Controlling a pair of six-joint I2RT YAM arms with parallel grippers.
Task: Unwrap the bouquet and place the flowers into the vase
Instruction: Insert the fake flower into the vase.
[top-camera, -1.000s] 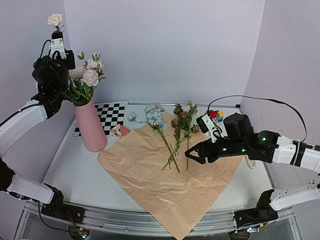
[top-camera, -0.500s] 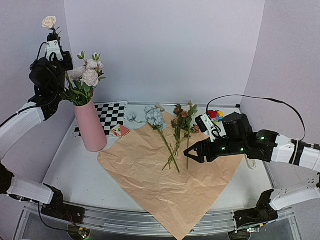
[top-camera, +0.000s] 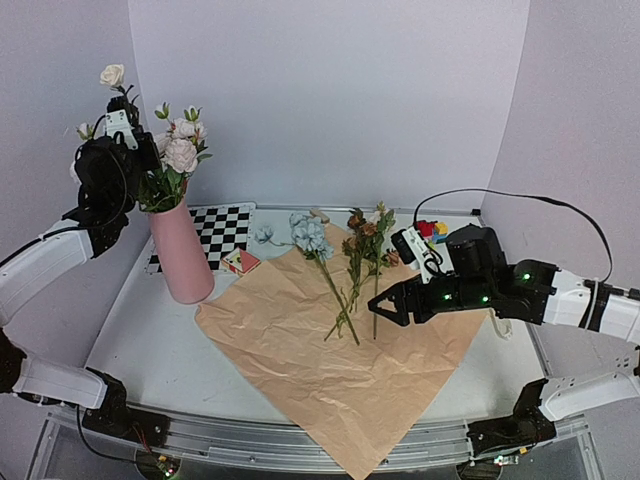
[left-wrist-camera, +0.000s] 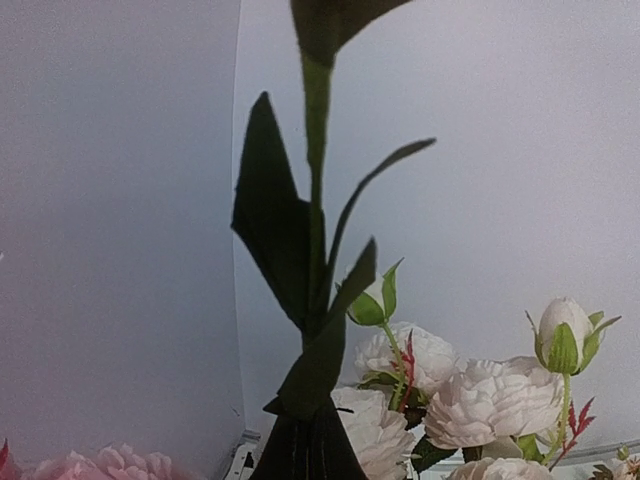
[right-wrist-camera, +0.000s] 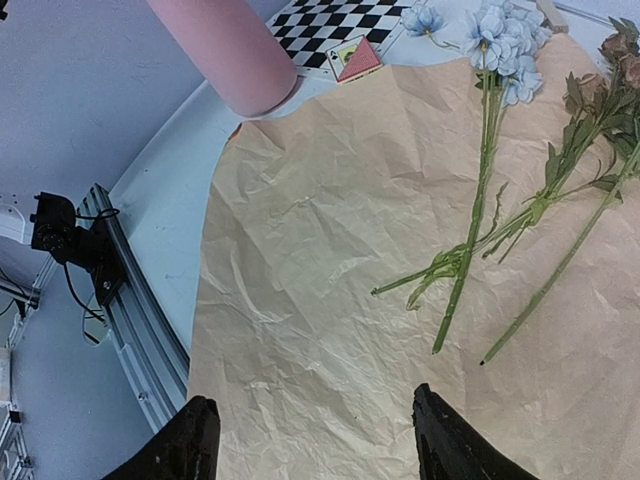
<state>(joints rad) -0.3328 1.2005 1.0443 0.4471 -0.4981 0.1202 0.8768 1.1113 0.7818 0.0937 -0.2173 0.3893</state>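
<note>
The left hand (top-camera: 119, 102) has come down from where it was and swung toward the vase (top-camera: 181, 252), bringing its white flower (top-camera: 112, 76) lower and nearer the blooms already in there. The right hand (top-camera: 386, 312) has not shifted.

The left hand is closed on the green stem (left-wrist-camera: 316, 190) of the white flower. It holds the stem upright, with the bloom above the fingers and dark leaves spreading from the stem in the wrist view. It hangs just beside the bunch of pale pink and white flowers (top-camera: 177, 150) standing in the vase, slightly to their left.

The pink vase stands upright by the left edge of the tabletop (top-camera: 140, 350), toward the far-left corner. It stands just in front of a black-and-white checkered mat (top-camera: 226, 230), and a small red-and-white card (top-camera: 241, 262) lies to its right.

The kraft paper (top-camera: 330, 380) lies spread flat across the middle of the tabletop, one corner reaching over the near edge. On its far half lie the remaining flowers: a pale blue one (top-camera: 311, 237) and a few rust-brown ones (top-camera: 364, 232), heads toward the far edge and stems pointing to the near edge.

The right hand stands open above the paper, fingers apart and gripping nothing, just right of the loose stem ends. A colourful toy-brick block (top-camera: 432, 230) sits behind it, toward the far-right corner.
</note>
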